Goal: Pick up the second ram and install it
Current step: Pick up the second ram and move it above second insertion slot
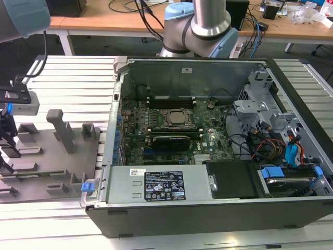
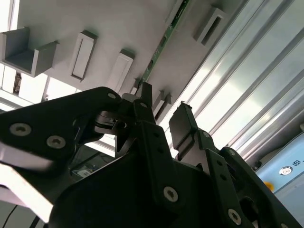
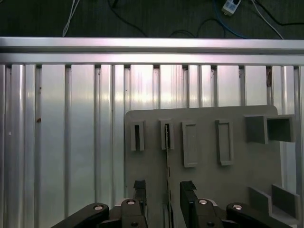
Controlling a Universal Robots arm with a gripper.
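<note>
In the exterior view, the gripper (image 1: 6, 143) hung at the exterior view's left edge over the grey holder plate (image 1: 57, 174), well apart from the open computer case (image 1: 208, 208). In the second wrist view, its black fingers (image 2: 180, 123) stood spread, and the second ram (image 2: 161, 45) sat edge-on in the plate's slotted blocks, running toward the gap between them. In the first wrist view, the second ram (image 3: 168, 161) showed as a thin line from a slotted block (image 3: 164, 142) down between the parted fingers (image 3: 187, 190), touching neither.

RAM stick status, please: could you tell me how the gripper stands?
Gripper open, lined up over the RAM stick, not gripping. Stick on edge in grey holder plate. Nothing seen in the way.
</note>
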